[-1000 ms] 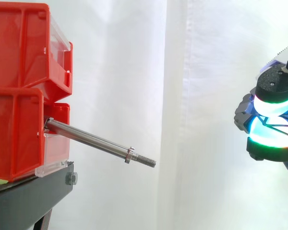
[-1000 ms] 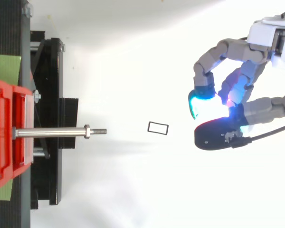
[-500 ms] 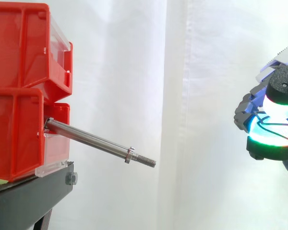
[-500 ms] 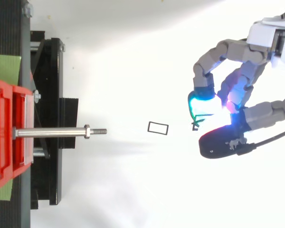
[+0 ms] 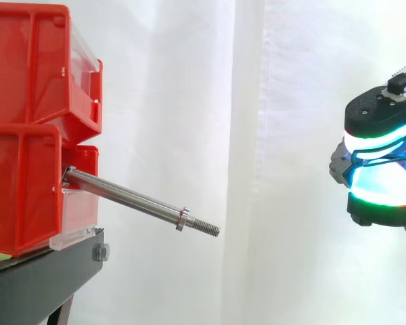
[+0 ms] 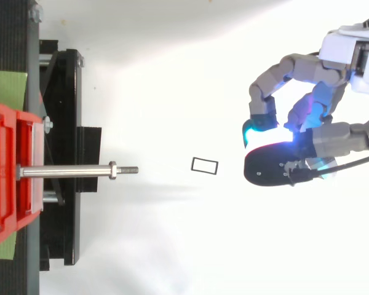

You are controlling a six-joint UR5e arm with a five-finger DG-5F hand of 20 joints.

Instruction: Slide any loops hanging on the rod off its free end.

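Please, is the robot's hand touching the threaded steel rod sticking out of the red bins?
Apart. The top view shows a wide white gap between the hand and the free end of the threaded steel rod.

Seen from above, the rod (image 6: 67, 171) points to 3 o'clock. The stretch from its threaded tip to the robot hand (image 6: 283, 167) lies open, with a small rectangle outline (image 6: 204, 165) between them. At 9 o'clock the red bins (image 5: 27, 135) and black stand (image 6: 67, 98) block the rod's fixed end. A nut (image 6: 112, 170) rings the rod just short of the tip.
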